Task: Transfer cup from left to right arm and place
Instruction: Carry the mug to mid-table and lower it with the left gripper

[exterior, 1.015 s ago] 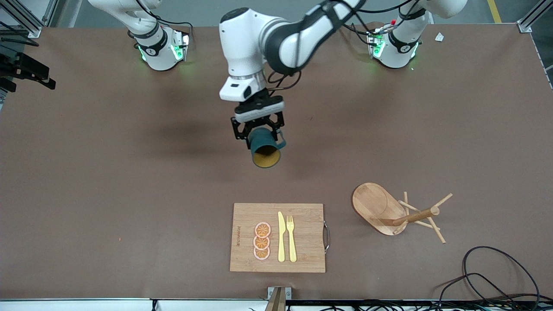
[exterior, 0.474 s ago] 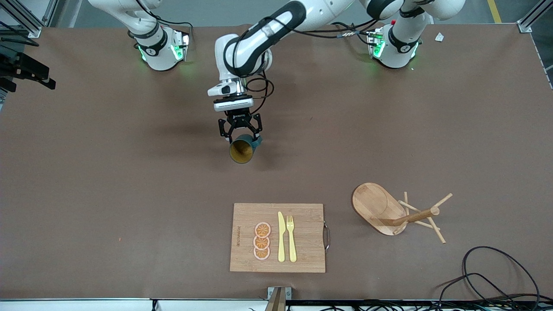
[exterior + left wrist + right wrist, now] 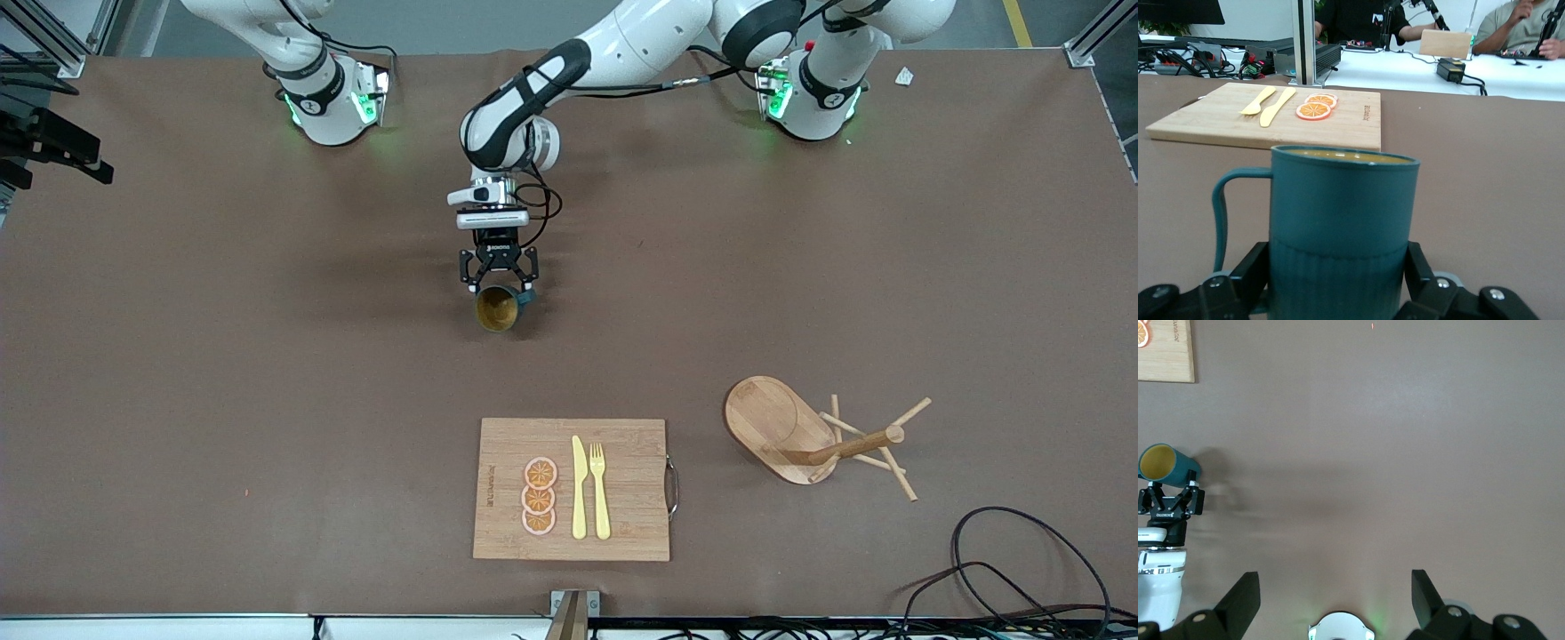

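Note:
The cup is a dark teal mug with a tan-yellow inside. It is held nearly upright, mouth toward the front camera, low over the middle of the table. My left gripper is shut on its ribbed base. In the left wrist view the cup fills the middle between the black fingers, its loop handle out to one side. The right wrist view shows the cup and the left gripper far off. My right gripper is open and empty, high above its own base, at the left edge of the front view.
A wooden cutting board lies near the front edge with three orange slices, a yellow knife and a fork. A wooden mug tree lies tipped over toward the left arm's end. Black cables lie at that front corner.
My left gripper has dropped toward the table with the cup and shifted toward the right arm's end. The arm has stretched out lower. The grip is unchanged.

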### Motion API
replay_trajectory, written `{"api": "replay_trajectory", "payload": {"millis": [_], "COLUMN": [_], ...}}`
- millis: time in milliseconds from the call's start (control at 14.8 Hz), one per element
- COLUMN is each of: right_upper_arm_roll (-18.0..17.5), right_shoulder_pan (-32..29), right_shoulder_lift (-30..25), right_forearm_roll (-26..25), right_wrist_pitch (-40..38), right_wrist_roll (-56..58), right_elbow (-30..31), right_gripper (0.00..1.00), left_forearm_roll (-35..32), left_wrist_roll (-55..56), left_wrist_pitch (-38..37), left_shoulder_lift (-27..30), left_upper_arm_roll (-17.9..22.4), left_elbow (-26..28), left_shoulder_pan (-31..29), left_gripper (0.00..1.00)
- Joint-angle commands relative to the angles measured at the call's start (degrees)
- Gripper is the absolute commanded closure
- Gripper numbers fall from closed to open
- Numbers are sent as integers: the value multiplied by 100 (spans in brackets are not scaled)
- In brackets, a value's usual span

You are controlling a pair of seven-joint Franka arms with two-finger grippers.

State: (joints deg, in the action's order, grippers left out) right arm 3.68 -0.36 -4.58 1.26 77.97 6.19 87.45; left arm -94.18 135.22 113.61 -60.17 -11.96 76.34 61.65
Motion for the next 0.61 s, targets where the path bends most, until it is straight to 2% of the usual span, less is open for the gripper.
{"api": "replay_trajectory", "payload": {"millis": [0,338,474,541], "right_upper_arm_roll": [18,45,45,45], "right_shoulder_pan": [-25,-43,-34,-17], "right_shoulder_lift": [1,202,274,274], "right_forearm_roll": [-12,-29,-12,-29], "right_wrist_pitch": [-18,26,34,43], "right_wrist_roll": [-47,-39,-12,5], "right_elbow": [-26,-26,-26,-26], "right_gripper": [0,0,0,0], "left_forearm_roll": [-75,443,558,654], "left_wrist_roll": [285,584,707,708], "left_wrist_pitch": [-216,-269,-304,-304], "left_shoulder_lift": [-65,-92,-109,-109], "left_upper_arm_roll": [36,36,36,36], "left_elbow": [-137,-102,-93,-102], "left_shoulder_pan": [145,399,444,462], "left_gripper": [70,61,56,50]}}
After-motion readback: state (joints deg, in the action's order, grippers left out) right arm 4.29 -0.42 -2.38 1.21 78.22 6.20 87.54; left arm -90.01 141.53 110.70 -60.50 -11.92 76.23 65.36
